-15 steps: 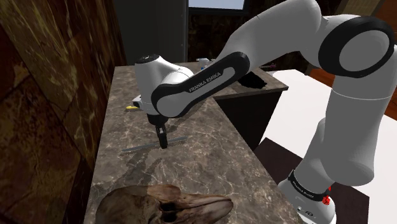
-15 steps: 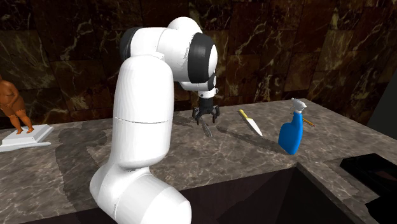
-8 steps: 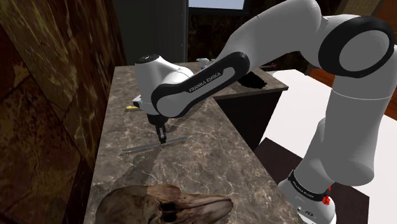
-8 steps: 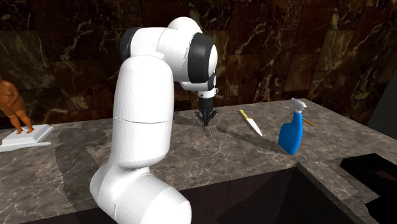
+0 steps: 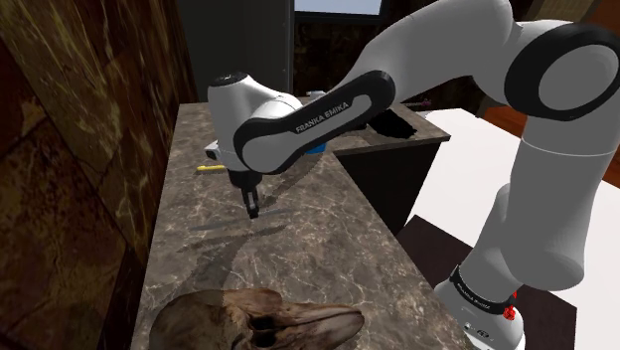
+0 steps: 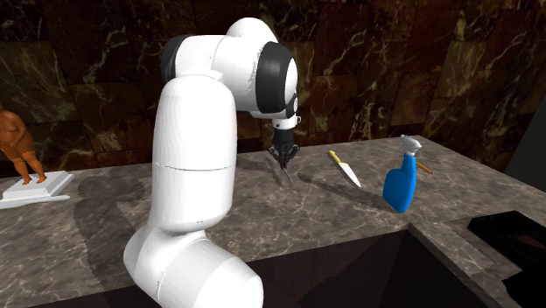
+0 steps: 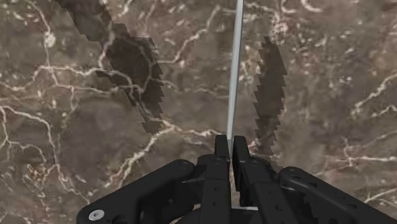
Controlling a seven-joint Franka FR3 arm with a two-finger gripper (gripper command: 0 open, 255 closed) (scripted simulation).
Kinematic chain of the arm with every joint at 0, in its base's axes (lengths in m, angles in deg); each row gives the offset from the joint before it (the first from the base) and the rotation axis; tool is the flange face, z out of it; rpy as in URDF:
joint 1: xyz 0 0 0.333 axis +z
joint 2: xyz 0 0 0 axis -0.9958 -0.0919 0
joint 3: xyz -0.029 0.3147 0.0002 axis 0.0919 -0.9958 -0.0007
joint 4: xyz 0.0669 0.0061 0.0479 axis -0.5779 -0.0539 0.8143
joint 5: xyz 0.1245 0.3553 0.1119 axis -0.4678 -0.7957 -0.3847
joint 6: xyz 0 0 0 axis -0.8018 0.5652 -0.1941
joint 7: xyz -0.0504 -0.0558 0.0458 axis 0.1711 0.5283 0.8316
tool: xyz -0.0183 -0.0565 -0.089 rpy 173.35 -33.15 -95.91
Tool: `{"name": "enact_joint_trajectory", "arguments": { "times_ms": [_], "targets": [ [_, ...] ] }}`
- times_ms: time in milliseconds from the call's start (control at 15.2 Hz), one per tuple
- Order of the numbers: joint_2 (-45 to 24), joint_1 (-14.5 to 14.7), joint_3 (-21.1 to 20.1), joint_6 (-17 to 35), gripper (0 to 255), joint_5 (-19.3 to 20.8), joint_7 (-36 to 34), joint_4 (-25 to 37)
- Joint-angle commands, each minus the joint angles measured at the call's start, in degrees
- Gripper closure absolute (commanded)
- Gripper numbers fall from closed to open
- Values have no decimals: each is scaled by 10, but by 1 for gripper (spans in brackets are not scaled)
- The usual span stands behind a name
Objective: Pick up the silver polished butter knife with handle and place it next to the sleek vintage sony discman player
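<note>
Pinching knife point(image 7: 236, 70) between closed jaws, blade running straight out past their tips | knife: thin, flat, silver-grey strip | bench point(image 7: 63, 159): dark brown marble, pale veins

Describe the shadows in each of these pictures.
Wrist view: two dark shadows with jagged, stair-stepped edges lie on the marble counter either side of the thin knife clasped in the hand. Shoulder view: a faint shadow streak under the hand. Second exterior view: a broad, soft shadow on the counter.
</note>
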Motion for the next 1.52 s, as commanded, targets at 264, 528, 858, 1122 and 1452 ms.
{"name": "enact_joint_trajectory", "arguments": {
  "times_ms": [264,528,858,1122,1452],
  "targets": [
    [20,-1,-2,-39,255,-8,5,20],
    [30,-2,-3,-67,255,-12,8,39],
    [40,-2,-4,-103,255,-16,12,64],
    [46,-2,-5,-129,255,-18,14,85],
    [88,-42,21,-114,255,-30,81,32]
  ]
}}
